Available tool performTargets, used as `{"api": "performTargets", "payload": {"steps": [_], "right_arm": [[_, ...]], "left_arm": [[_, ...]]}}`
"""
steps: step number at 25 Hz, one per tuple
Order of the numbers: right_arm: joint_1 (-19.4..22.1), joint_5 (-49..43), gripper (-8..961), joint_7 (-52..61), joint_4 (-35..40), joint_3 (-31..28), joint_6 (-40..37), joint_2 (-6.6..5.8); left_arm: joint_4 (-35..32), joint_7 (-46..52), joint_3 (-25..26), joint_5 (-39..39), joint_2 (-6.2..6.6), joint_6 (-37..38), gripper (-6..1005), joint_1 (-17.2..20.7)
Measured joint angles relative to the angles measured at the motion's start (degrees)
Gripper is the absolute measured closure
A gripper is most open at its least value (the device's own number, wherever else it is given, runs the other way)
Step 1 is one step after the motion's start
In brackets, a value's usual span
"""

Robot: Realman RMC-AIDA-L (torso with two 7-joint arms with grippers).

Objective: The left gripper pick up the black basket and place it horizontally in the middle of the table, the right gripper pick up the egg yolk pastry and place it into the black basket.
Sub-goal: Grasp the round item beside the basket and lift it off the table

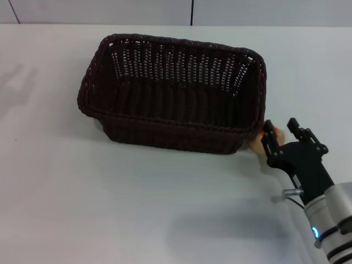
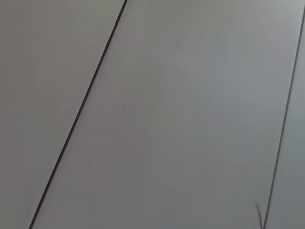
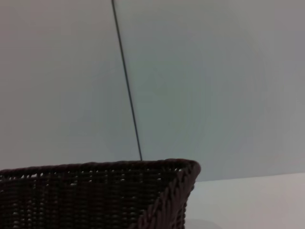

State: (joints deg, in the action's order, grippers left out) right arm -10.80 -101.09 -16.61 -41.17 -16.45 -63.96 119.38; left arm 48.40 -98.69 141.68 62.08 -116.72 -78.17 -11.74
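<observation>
The black basket [image 1: 173, 93] lies lengthwise across the middle of the white table [image 1: 110, 203], upright and empty; its braided rim [image 3: 100, 167] also fills the low part of the right wrist view. The egg yolk pastry [image 1: 278, 134] rests on the table against the basket's near right corner, showing only as pale-orange patches. My right gripper [image 1: 280, 125] hangs over it, open, with one black finger [image 1: 269, 144] crossing in front of the pastry. The left gripper is out of view, and the left wrist view shows only grey wall panels.
A grey panelled wall [image 1: 192, 11] runs along the table's far edge. Bare white tabletop stretches in front of the basket and to its left. The right arm's silver wrist with a blue light [image 1: 316, 232] enters from the lower right corner.
</observation>
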Motion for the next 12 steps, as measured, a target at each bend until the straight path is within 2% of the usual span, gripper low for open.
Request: {"api": "performTargets", "payload": {"steps": [12], "right_arm": [[-2.08,0.02,463,0.86,2.12,-1.17,5.06,-0.16]], "left_arm": [[-0.06,-0.03,0.88,-0.17,-0.02,-1.65,624,0.14]]}}
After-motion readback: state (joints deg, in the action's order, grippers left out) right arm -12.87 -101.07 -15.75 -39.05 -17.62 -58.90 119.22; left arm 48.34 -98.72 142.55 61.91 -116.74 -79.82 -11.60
